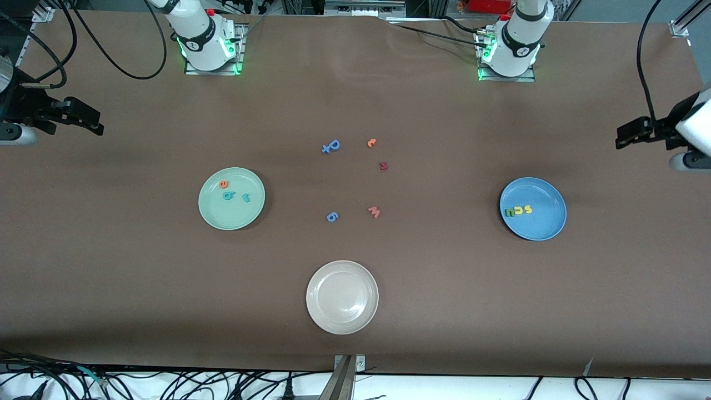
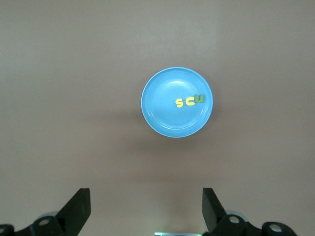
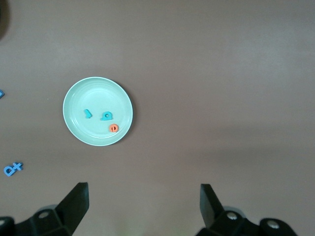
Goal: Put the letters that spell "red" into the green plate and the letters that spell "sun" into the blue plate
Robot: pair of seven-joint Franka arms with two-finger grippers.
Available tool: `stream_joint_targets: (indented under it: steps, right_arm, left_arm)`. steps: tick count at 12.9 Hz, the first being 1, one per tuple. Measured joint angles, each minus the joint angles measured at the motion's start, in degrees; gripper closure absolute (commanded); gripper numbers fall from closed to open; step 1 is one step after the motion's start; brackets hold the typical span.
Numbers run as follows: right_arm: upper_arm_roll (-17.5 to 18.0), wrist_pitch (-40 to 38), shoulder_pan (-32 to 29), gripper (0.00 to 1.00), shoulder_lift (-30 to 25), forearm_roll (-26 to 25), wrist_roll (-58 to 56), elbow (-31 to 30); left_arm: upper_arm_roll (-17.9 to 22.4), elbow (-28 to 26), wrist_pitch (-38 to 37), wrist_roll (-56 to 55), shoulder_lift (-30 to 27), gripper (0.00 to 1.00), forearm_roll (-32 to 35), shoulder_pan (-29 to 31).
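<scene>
Brown counter [image 1: 139,289] spanned the whole scene. Both arms were pulled back at its ends, the left one still moving. Right gripper [image 3: 142,206] hung high over bare counter at the right arm's end, jaws spread wide, holding nothing. Left gripper [image 2: 145,209] hung high over bare counter at the left arm's end, also wide open and empty.

Three plates sat on the counter. Beige plate [image 1: 342,297] was nearest the front camera, mid-counter, nothing in it. Green plate [image 1: 216,219] sat toward the right arm's end; blue plate [image 1: 547,225] toward the left arm's end, well apart from the green one.

In the green plate lay three letters: orange "e" [image 1: 224,184], teal "d" [image 1: 228,195] just beside it, teal "r" [image 1: 246,197] next to that, all apart from each other. In the blue plate lay green "n" [image 1: 509,211], yellow "u" [image 1: 518,210] and yellow "s" [image 1: 527,209] in a tight row, n and u touching.

Loose letters were scattered mid-counter between the two coloured plates: blue "p" [image 1: 331,146] and small orange letter [image 1: 371,143] farthest from the front camera, dark red letter [image 1: 383,165] a little nearer, then salmon "w" [image 1: 374,211] and blue "g" [image 1: 331,216] nearer still.
</scene>
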Motion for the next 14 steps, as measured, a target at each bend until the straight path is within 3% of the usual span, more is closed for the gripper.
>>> stream_joint_targets:
  steps: [3,14]
  right_arm:
    - [0.0,0.4,0.0,0.0,0.0,0.0,0.0,0.2]
    - [0.0,0.7,0.0,0.0,0.0,0.0,-0.1,0.3]
  left_arm:
    - [4.3,-0.3,-1.1,0.6,-1.5,0.0,-2.7,-2.7]
    - [6.1,-0.6,-1.1,0.7,-1.6,0.0,-2.9,-4.7]
